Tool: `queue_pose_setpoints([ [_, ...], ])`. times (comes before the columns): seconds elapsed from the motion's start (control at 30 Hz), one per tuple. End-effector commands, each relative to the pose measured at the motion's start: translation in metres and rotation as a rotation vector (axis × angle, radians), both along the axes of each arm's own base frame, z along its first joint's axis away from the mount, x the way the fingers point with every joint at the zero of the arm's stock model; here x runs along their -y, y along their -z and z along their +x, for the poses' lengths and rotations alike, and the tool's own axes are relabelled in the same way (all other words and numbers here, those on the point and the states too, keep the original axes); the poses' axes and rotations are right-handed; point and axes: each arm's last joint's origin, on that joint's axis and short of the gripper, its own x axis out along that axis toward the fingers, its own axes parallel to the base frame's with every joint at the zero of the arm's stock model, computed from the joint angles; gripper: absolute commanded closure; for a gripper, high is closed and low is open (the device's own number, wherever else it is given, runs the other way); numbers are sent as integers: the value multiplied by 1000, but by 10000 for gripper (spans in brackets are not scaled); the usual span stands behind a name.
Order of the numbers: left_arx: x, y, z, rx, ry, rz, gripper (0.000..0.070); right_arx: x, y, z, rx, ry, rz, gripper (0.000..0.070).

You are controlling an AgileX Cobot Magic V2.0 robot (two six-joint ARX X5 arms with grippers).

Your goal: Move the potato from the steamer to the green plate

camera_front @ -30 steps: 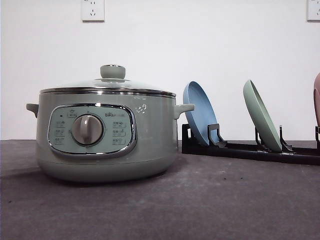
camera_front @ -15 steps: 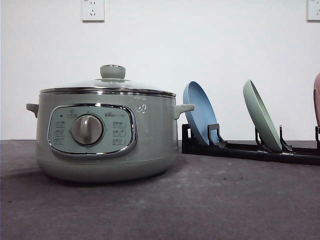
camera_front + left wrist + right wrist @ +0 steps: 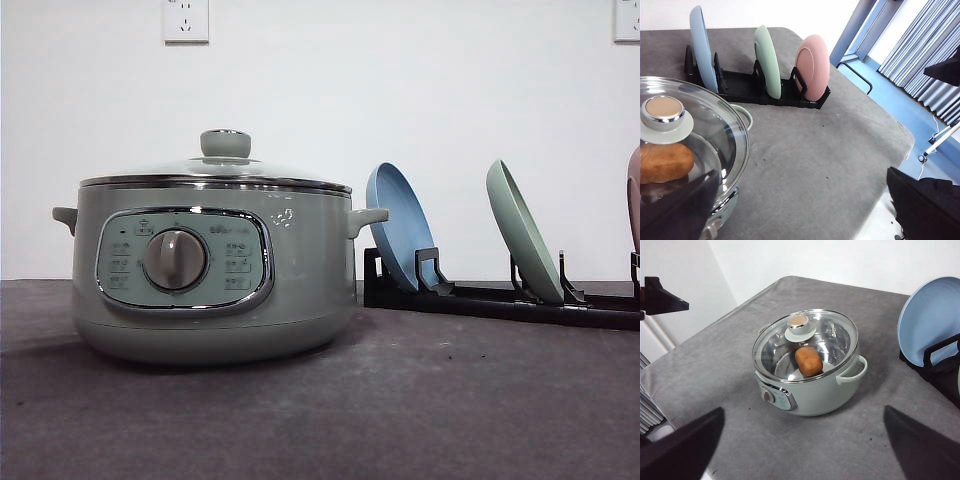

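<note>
On the grey table [image 3: 420, 400], the steamer [image 3: 210, 270] sat with glass lid [image 3: 805, 345] on; the potato [image 3: 808, 361] lay inside under it. Green plate [image 3: 524, 245] stood on edge in the black rack [image 3: 500, 298], between blue plate [image 3: 400, 225] and pink plate [image 3: 812, 67]. Left gripper [image 3: 800, 210] and right gripper [image 3: 805, 450] fingers were spread wide, holding nothing.

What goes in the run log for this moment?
lid on steamer | potato inside | green plate racked | both fingers open

One steamer [image 3: 210, 270] with one lid [image 3: 805, 344], one potato [image 3: 808, 361], one rack [image 3: 757, 90], and three plates: blue [image 3: 702, 47], green [image 3: 768, 60], pink [image 3: 812, 66].
</note>
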Motion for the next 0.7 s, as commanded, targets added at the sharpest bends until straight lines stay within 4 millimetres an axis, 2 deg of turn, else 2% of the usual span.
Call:
queue_pose_setpoints([
  [0.0,0,-8,-1,39,12,-8,0,0,-6,-1,26,-7,1,1],
  [0.27,0,-8,-1,49,15,-3,0,0,-6,0,19,-2,9,4],
  [0.37,0,-8,-1,58,18,4,0,-2,-5,8,-21,37,24,5],
  [0.5,0,-8,-1,70,23,12,0,-6,-1,34,-119,124,38,5],
  [0.67,0,-8,-1,76,25,16,0,-16,11,86,-247,198,19,5],
])
